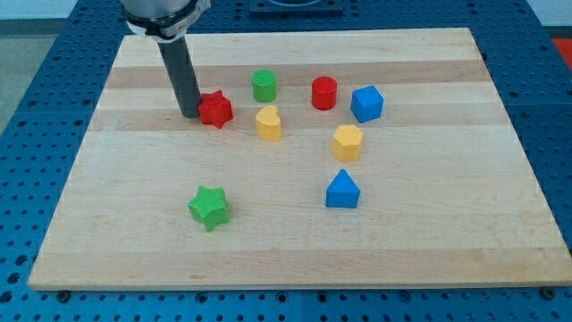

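near the view's top left, the arm (165,12) comes down from above the frame edge, only its grey lower housing showing, and ends in a straight dark rod (183,76) that stands close to upright, leaning a little toward the view's right at its foot. my tip (191,115) rests on the desk (286,241), a pale wooden board lying on a blue perforated surface (36,107). the arm carries no jaws, so the end effector is just this rod, with nothing to spread or pinch. my tip sits just at the left side of the red star (215,109), touching it or very nearly so; the gap is too small to tell.

to the right of the red star, a yellow block (268,123) with a rounded top stands near it, and a green cylinder (264,86) stands above that, toward the view's top. further right are a red cylinder (324,93) and a blue block (366,104), close beside each other but apart. a second yellow block (348,141), faceted, sits below them, and a blue block with a peaked top (342,190) lies below that. a green star (209,207) sits alone toward the view's bottom left, well apart from my tip and from the other blocks.
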Motion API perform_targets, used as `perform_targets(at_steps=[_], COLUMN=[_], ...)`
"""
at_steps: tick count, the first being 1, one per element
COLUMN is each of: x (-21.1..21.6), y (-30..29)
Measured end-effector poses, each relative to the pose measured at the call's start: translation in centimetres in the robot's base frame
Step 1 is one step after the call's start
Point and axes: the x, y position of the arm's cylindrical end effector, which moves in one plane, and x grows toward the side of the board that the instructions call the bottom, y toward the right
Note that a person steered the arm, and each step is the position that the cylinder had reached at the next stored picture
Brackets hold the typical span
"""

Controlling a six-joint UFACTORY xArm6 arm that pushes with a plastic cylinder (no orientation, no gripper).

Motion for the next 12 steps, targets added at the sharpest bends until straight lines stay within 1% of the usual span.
perform_targets(at_steps=[1,2,3,4,5,6,7,8,9,11,12], x=[2.2,7.2,7.0,5.5,5.0,5.0,5.0,5.0,5.2,12.3,16.0], y=[0.0,0.1,0.2,2.6,3.8,4.9,7.7,9.0,9.0,14.7,15.1])
